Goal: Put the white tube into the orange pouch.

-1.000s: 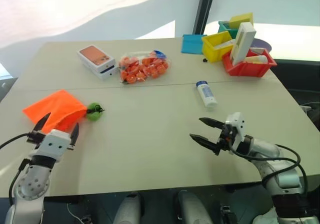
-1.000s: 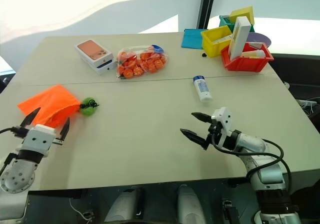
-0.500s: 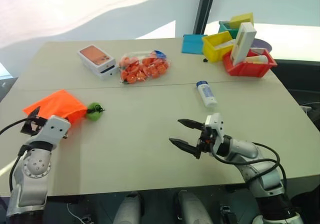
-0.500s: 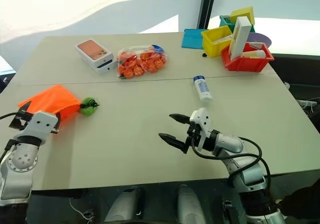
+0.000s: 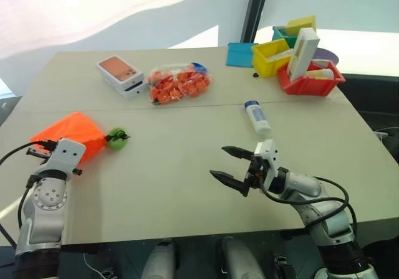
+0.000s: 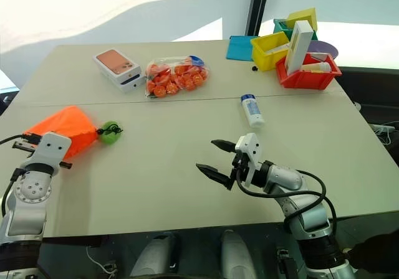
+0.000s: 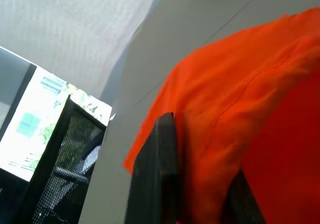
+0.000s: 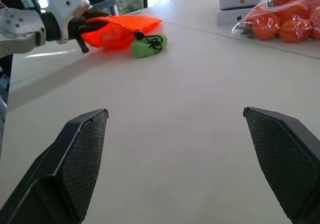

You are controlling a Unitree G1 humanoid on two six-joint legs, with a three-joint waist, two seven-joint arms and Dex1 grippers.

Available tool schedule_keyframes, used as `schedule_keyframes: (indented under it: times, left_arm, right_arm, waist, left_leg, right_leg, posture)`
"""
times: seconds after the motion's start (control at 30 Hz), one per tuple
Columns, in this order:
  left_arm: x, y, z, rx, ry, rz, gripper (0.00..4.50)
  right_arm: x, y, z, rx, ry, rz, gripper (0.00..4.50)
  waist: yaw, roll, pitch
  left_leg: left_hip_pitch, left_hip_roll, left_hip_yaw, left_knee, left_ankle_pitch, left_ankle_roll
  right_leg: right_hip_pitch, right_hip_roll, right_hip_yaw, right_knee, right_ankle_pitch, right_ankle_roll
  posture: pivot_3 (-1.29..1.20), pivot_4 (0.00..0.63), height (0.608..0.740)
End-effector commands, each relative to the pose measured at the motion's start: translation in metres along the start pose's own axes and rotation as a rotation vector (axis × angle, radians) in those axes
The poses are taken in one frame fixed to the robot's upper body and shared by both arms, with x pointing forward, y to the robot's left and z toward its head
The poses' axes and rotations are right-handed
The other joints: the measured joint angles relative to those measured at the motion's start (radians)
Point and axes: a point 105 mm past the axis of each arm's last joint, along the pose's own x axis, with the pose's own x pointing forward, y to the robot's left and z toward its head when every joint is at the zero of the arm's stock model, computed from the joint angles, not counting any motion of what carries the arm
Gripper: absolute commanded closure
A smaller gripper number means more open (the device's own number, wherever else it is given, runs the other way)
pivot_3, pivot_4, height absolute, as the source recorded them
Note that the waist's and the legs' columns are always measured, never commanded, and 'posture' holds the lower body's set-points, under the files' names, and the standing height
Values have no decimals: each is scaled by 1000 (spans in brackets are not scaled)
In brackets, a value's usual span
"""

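Head views, tube: the tube (image 5: 257, 117) lies flat on the worktop (image 5: 181, 160), apart from both arms, beyond the right gripper (image 5: 227, 163).
Head views, pouch: the pouch (image 5: 73, 133) lies at the left edge of the worktop, its green tuft (image 5: 116, 137) beside it.
Head views, right fingers: spread wide, nothing between them.
Left wrist view, left fingers: the left gripper (image 7: 197, 184) is clenched on a fold of the pouch; the fabric bunches between the fingers (image 7: 155, 179).
Right wrist view: the pouch, the tuft and the left gripper are seen across the bare worktop.
Handling, tube: probably light and smooth and may roll; best taken across its middle.
Handling, pouch: soft and limp; its mouth will likely need to be held open.
Hard to see: where the mouth of the pouch is; the left gripper's fingertips are covered by fabric.
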Motion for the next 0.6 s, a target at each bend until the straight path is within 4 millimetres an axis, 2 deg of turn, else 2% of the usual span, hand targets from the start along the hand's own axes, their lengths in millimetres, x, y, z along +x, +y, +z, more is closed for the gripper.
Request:
schedule_keyframes:
  times: [0.03,0.1,0.23,0.3,0.4,0.47,0.6]
  left_arm:
    - [1,9,10,-18,-32,38,4467]
    - [3,9,26,-79,-90,48,4467]
    - [3,-3,82,-212,-306,-10,4467]
    - [2,-8,98,-247,-359,-43,4467]
    - [-6,-26,137,-277,-509,-154,4467]
    - [-15,-41,170,-316,-616,-236,4467]
    - [-27,-66,213,-376,-723,-352,4467]
  right_arm:
    - [2,5,12,-43,-38,17,0]
    - [2,5,12,-46,-37,17,0]
    - [4,3,13,-51,-36,20,0]
    - [5,2,13,-52,-37,20,0]
    - [5,1,14,-57,-40,18,0]
    - [5,1,14,-59,-40,15,0]
    - [5,0,14,-63,-39,7,0]
  waist:
    - [0,0,0]
    - [0,0,0]
    - [5,-1,0]
    - [4,-1,0]
    - [0,-1,0]
    - [1,-1,0]
    - [3,-1,0]
  left_leg:
    - [0,0,0,0,0,0]
    - [0,0,0,0,0,0]
    - [-1,0,0,1,0,0]
    - [-1,-1,0,1,0,0]
    - [-1,-2,0,1,0,0]
    - [0,-2,1,1,0,0]
    - [-1,-3,0,1,0,0]
  right_leg:
    - [0,0,0,0,0,0]
    - [0,0,0,0,0,0]
    - [0,-1,0,0,0,0]
    - [1,-1,0,0,0,0]
    - [1,-1,0,0,0,1]
    - [1,-1,0,0,1,1]
    - [1,0,-1,0,1,1]
  posture:
    - [0,150,740]
    - [0,150,740]
    - [0,150,740]
    - [0,150,740]
    - [0,150,740]
    - [0,150,740]
    - [0,150,740]
